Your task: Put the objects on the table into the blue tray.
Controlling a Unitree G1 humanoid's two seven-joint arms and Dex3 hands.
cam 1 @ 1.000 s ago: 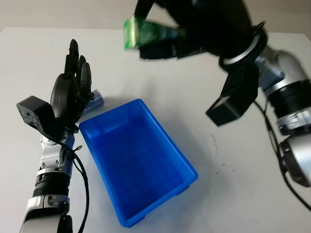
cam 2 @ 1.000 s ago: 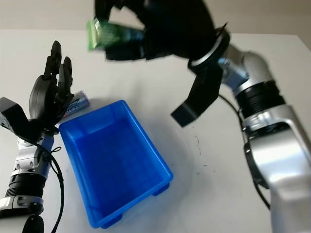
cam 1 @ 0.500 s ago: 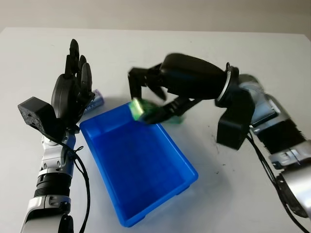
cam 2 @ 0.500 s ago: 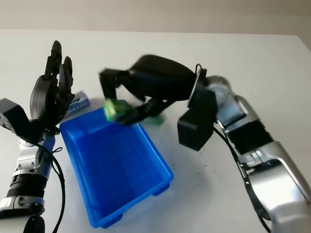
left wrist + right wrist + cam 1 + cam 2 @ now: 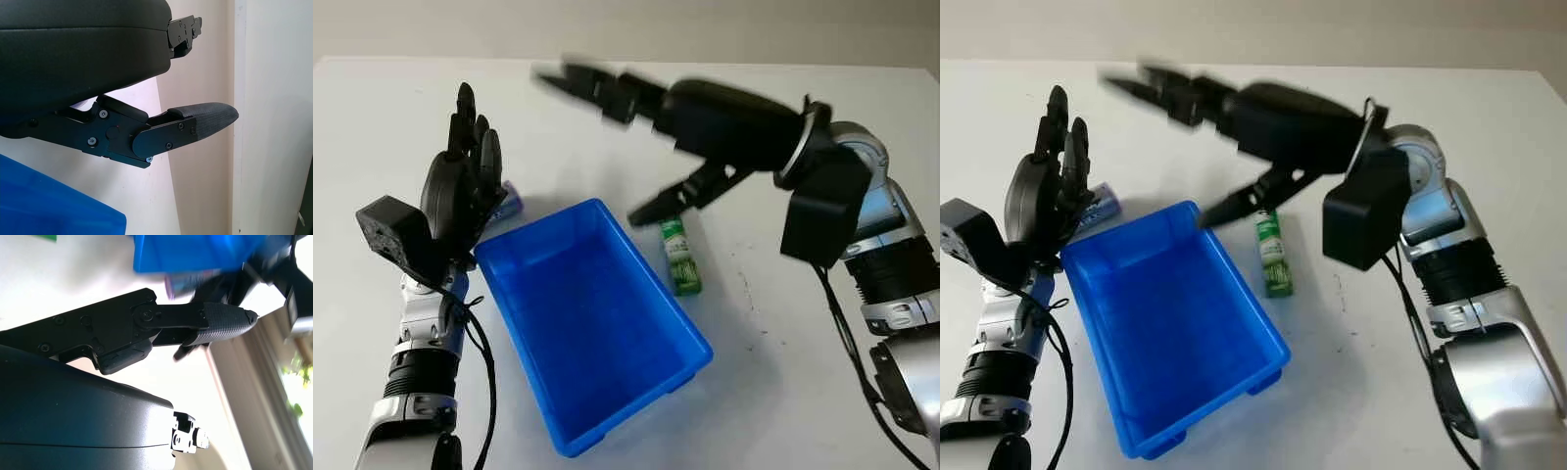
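Observation:
The blue tray (image 5: 590, 331) sits tilted in the middle of the table with nothing in it. A green box (image 5: 679, 257) lies flat on the table just right of the tray's far right wall, outside it. My right hand (image 5: 597, 147) hovers open above the table beyond the tray's far corner, holding nothing, its thumb (image 5: 656, 207) near the box's top. My left hand (image 5: 465, 166) stands upright and open at the tray's left. A small purple-and-white packet (image 5: 1103, 207) lies behind it, partly hidden. The right wrist view shows a fingertip (image 5: 222, 316) and the tray (image 5: 195, 252).
White tabletop (image 5: 783, 372) spreads right of and in front of the tray. My right forearm (image 5: 862, 225) crosses the right side above it. A wall lies beyond the table's far edge (image 5: 724, 65).
The right hand came down with the green box to the tray's far corner, then let it go and opened; the box now lies on the table beside the tray. The left hand stayed put.

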